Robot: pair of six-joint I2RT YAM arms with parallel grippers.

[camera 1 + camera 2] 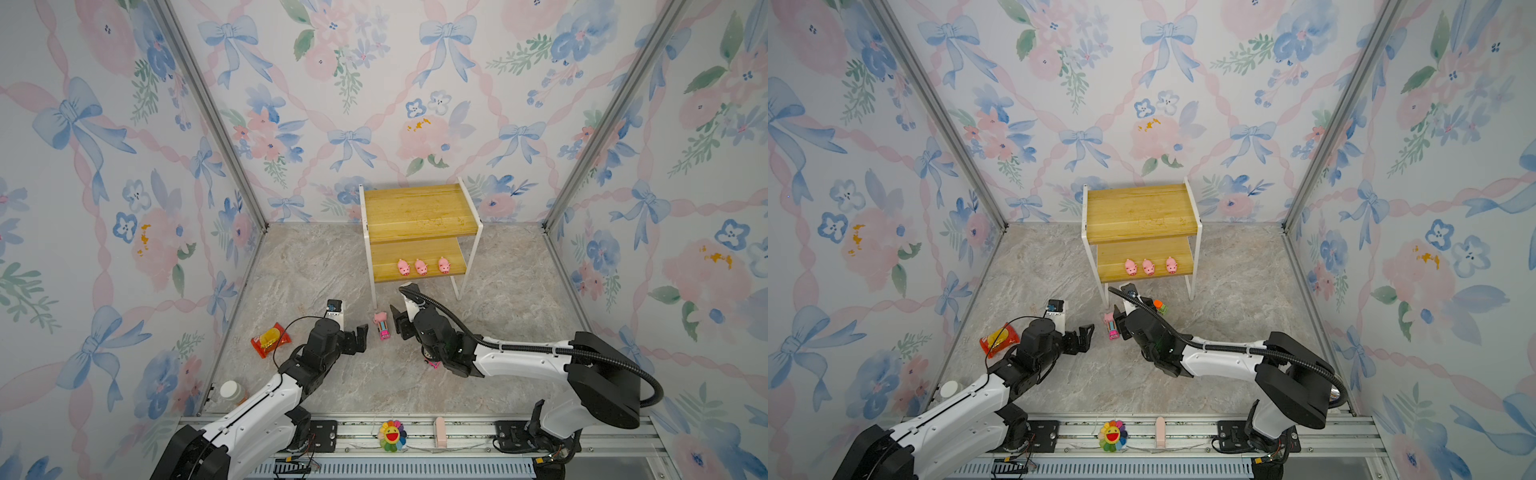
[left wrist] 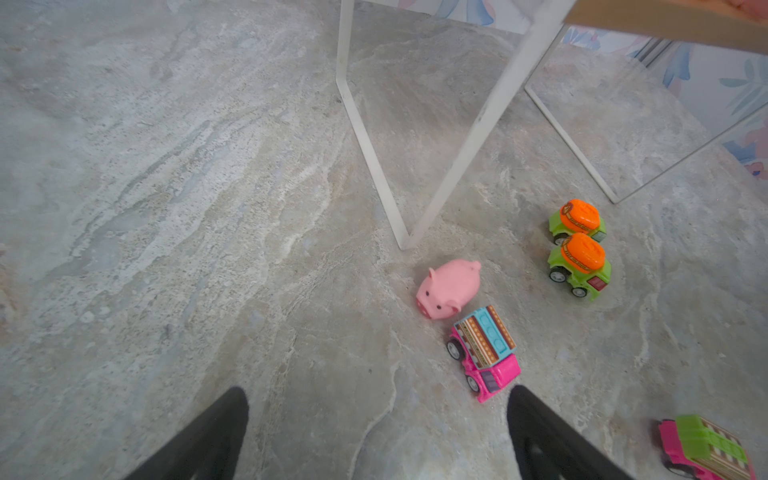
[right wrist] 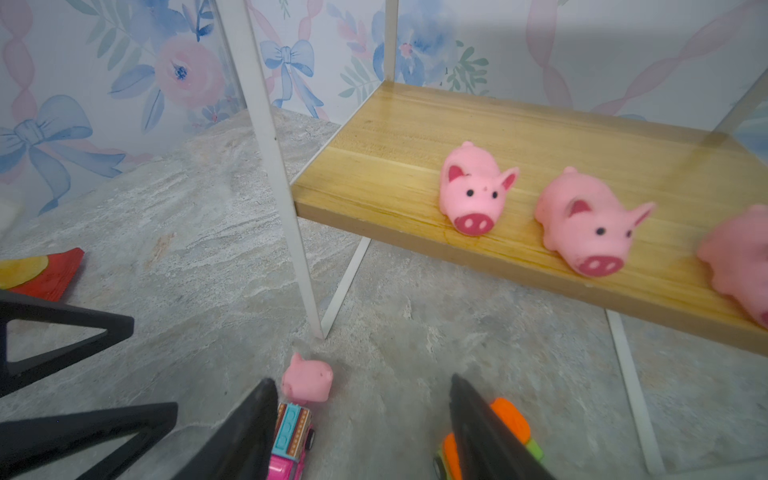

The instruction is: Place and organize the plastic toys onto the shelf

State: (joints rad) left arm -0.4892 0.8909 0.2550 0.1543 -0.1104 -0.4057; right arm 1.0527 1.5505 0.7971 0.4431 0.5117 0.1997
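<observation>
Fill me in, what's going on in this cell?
Two arms are shelving toys. Three pigs sit on the shelf's lower board. A fourth pig, two pink trucks and two green trucks are on the table by its legs. Left gripper and right gripper are open and empty, low near that pig.

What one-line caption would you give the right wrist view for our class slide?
Three pink pigs line the shelf's lower board; a fourth pig waits on the floor beside a pink truck.

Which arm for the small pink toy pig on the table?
Right, probably: right gripper open, small pink toy pig just ahead of its fingertips, near the white-framed wooden shelf; left gripper farther back.
</observation>
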